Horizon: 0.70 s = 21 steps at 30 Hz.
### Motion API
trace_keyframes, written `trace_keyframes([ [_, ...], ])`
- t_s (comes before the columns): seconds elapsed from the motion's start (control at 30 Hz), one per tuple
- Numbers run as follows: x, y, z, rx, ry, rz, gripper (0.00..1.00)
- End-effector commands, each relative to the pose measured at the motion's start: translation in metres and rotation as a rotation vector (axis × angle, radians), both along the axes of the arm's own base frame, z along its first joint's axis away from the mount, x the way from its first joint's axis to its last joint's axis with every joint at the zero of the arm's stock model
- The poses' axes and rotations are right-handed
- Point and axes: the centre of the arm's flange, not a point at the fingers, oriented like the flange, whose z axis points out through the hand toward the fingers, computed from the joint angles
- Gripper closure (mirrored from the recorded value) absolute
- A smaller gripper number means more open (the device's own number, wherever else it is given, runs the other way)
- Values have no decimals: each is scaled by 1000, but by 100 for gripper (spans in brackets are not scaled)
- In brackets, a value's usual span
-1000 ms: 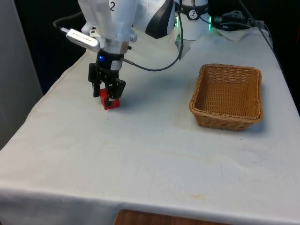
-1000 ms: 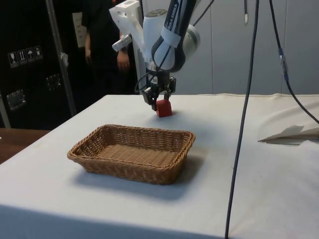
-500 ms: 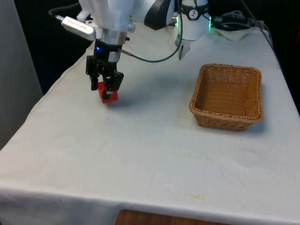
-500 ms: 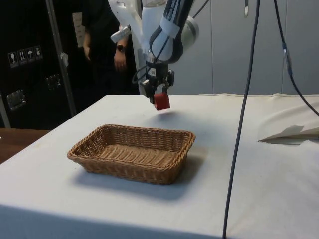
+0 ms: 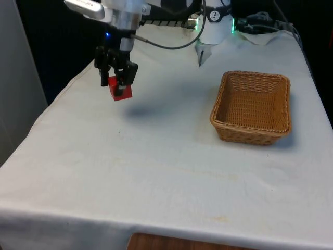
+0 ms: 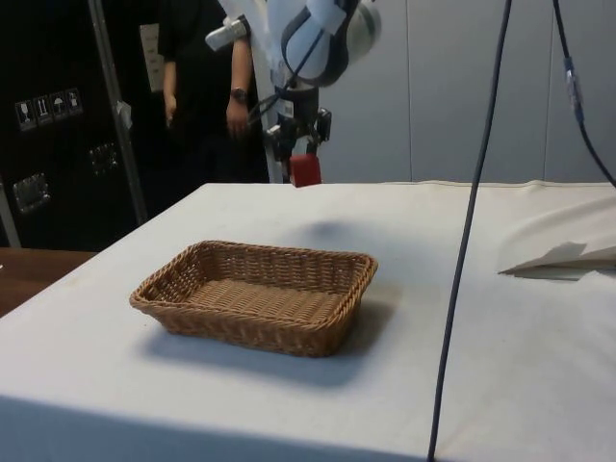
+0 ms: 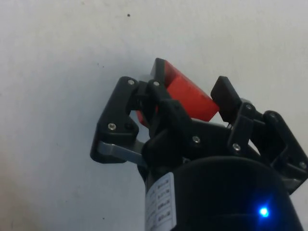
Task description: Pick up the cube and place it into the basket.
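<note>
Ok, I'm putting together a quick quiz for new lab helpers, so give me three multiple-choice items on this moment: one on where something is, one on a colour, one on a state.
1. Where is the cube?
A. Lying in the basket
B. Held in the air above the cloth
C. Resting on the cloth beside the basket

2. What colour is the cube?
A. Red
B. Blue
C. Yellow

3. What is the state of the basket?
A. Tipped on its side
B. Holding the cube
C. Upright with nothing in it

Key: 1 B, since the side view shows the cube well clear of the white cloth, between the fingers of the gripper. 2 A, as the front, side and wrist views all show it red. 3 C, as the basket sits flat on the cloth with only bare wicker showing inside.
</note>
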Motion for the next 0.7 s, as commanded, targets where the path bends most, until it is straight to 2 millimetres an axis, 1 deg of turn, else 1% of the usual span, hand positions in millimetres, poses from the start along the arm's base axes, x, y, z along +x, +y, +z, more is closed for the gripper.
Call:
trace_keyframes([
  [0.0,-1,1,7,-9,0,-4,91],
  [0.17,0,5,27,-3,-4,-4,91],
  [0.2,0,5,27,-3,-4,-4,91],
  [0.23,0,7,34,-1,-6,-4,91],
  [0.27,1,7,31,9,-9,2,91],
  [0.3,1,9,38,0,-9,-4,91],
  [0.4,2,16,49,1,-11,-2,91],
  [0.47,3,24,57,3,-11,-2,91],
  [0.57,4,32,65,4,-11,-2,91],
  [0.6,4,32,63,12,-11,2,91],
  [0.67,4,37,68,5,-10,-2,91],
])
